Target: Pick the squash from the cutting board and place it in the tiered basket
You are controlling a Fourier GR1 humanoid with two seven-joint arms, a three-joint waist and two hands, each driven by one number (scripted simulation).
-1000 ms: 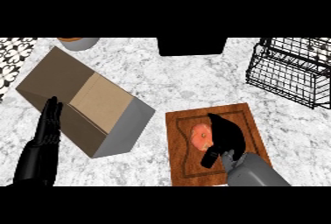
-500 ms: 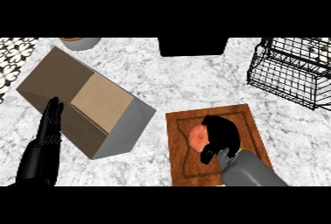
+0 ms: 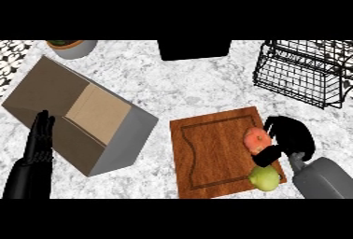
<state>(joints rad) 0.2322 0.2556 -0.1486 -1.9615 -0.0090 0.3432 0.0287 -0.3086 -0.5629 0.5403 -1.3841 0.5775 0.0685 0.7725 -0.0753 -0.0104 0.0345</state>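
Plainly, the greatest risk is judged to be a slip out of the right hand (image 3: 289, 135) on the way to the basket (image 3: 303, 70); the squash (image 3: 257, 138), an orange-pink body at the board's (image 3: 207, 158) right edge, is only partly wrapped, so it could be rolled free if the lift is started before the grasp is closed; a second risk is that the green fruit (image 3: 264, 178), lying at about 6 o'clock from the squash and just beside the thumb, could be nudged off the board; a third is judged to be a catch on the basket's wire rim, the basket being well apart at about 1 o'clock across the surface (image 3: 172, 88).

The squash is seen at 9 o'clock from the palm; the fingers (image 3: 276, 124) are curled at its right side, and the thumb is laid against its lower edge, so it appears touched by them, though contact cannot be confirmed.

The left hand (image 3: 39, 140) is held flat, fingers straight, at the lower left beside the box (image 3: 82, 121).
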